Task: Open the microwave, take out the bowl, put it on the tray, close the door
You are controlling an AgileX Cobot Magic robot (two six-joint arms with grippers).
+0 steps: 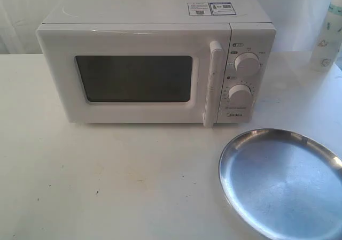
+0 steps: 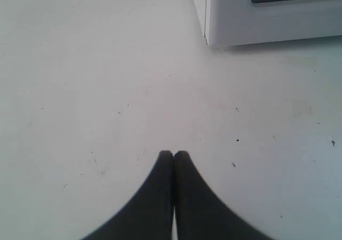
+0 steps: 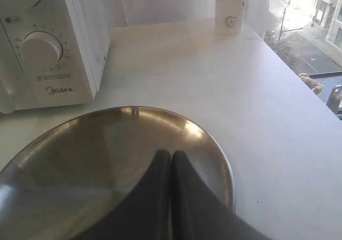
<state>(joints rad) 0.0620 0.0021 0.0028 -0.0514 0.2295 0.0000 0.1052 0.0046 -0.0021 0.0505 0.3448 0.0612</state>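
Observation:
The white microwave (image 1: 155,63) stands at the back of the table with its door (image 1: 133,77) closed and the white bar handle (image 1: 212,85) upright beside two dials. The bowl is hidden from every view. The silver tray (image 1: 283,181) lies in front of the microwave's right side, with nothing in it. My left gripper (image 2: 173,154) is shut with nothing held, over bare table near the microwave's (image 2: 267,15) lower corner. My right gripper (image 3: 171,154) is shut and holds nothing, hovering over the tray (image 3: 59,165). Neither gripper shows in the exterior view.
A white bottle (image 1: 327,34) with printed marks stands at the back right, also seen as the bottle (image 3: 231,7) in the right wrist view. The table's right edge (image 3: 299,74) runs close past the tray, with a drop beyond it.

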